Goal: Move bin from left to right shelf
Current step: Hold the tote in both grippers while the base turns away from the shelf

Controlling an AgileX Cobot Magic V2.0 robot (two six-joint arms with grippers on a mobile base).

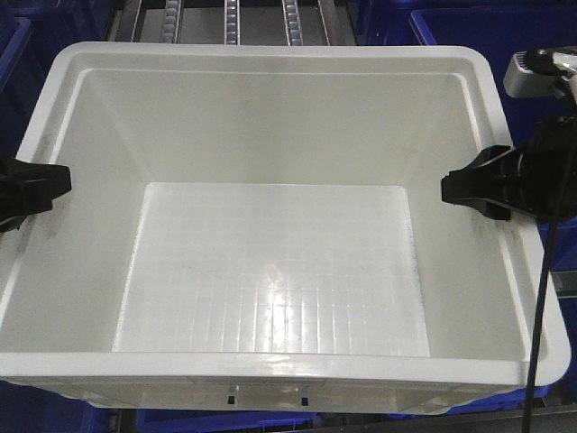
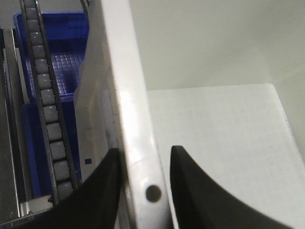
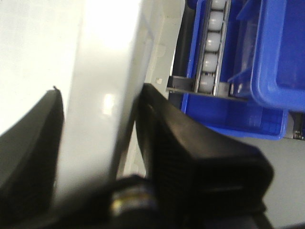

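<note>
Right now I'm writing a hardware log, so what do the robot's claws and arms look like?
Both the left claw and right claw are matte black, with broad fingers tapering to blunt tips. A thin black cable hangs beside the right one, under a silver-grey camera housing.

White plastic on bin [image 1: 270, 135], smooth and glossy at rim, fine moulded grid on floor. Glossy blue plastic on totes [image 2: 64, 67], likewise gridded inside. Matt black jaws; smooth pale-grey rollers [image 2: 47, 112].
</note>
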